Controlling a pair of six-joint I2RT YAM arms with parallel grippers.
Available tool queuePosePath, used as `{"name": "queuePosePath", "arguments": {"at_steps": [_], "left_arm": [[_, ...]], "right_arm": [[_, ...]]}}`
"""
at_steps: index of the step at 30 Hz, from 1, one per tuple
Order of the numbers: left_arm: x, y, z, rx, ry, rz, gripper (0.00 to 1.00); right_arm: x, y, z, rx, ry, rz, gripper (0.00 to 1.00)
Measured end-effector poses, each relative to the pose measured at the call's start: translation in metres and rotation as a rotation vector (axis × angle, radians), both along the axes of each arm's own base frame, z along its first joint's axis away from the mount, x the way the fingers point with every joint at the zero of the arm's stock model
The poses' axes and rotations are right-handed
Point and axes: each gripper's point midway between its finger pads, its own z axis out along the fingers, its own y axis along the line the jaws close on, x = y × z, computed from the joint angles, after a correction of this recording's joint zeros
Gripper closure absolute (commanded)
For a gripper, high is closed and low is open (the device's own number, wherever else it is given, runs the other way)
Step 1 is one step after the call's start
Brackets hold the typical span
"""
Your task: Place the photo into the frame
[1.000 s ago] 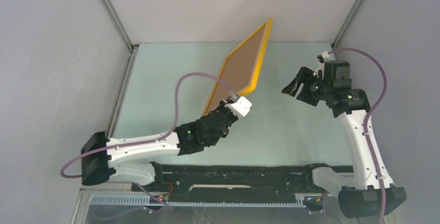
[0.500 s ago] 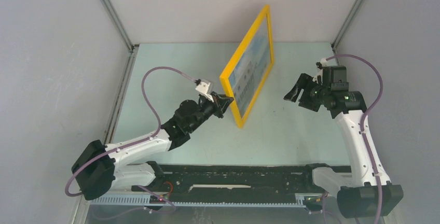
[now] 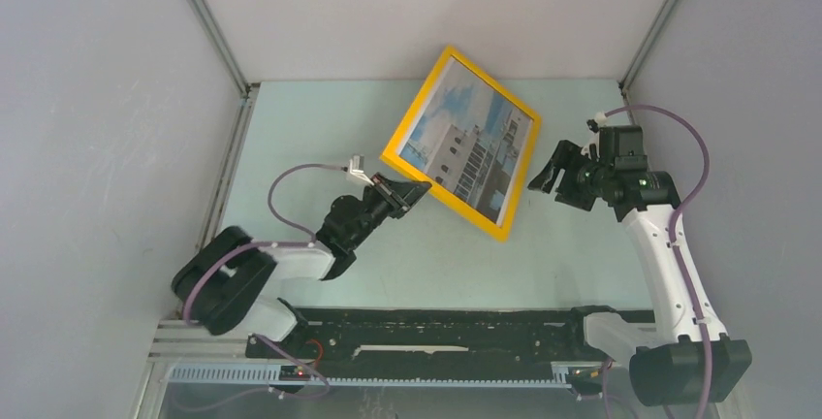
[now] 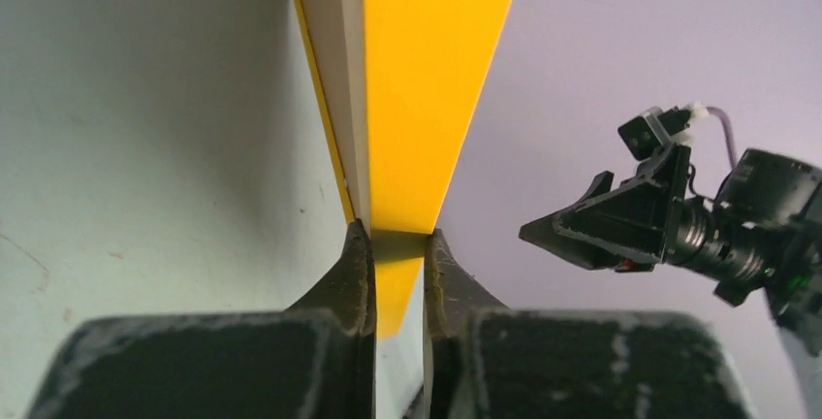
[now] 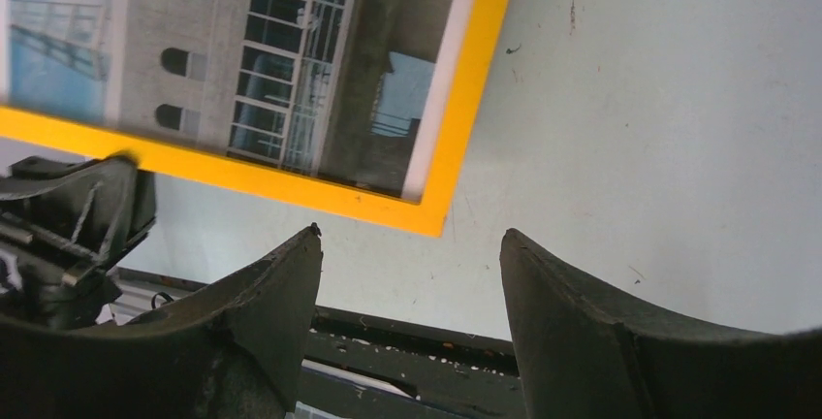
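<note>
You are holding the frame (image 3: 418, 104) aloft, now flipped face-up, and the photo (image 3: 465, 147) is sitting inside it, so insertion is looking done. Your left end effector (image 4: 393, 235) is pinching its 8 o'clock rail. Your right end effector (image 5: 407, 244) is hovering spread at 3 o'clock.

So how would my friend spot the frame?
Find the pale green table. Above its middle, the left gripper holds the frame, a tilted rectangle, by its lower edge. It is the only bright yellow thing, with a photo of a white building inside.
</note>
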Motion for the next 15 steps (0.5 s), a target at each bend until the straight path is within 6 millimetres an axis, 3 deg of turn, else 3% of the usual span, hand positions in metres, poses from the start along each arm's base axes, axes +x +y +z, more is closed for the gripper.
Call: {"name": "queuePosePath", "arguments": {"at_steps": [6,12,15], "left_arm": [[0.0,-0.021,-0.041,-0.144,0.213,-0.07,1.0],[-0.007,-0.034,-0.054,-0.23,0.311,-0.104,1.0],[-0.017,-0.052,-0.076,-0.247,0.402,-0.129,1.0]], "right_arm": [[0.0,0.0,0.0,0.0,-0.003,0.002,0.26],[-0.001,0.0,-0.005,-0.001,0.008,0.003,0.26],[-0.001,0.0,-0.006,-0.001,0.012,0.003,0.25]]}}
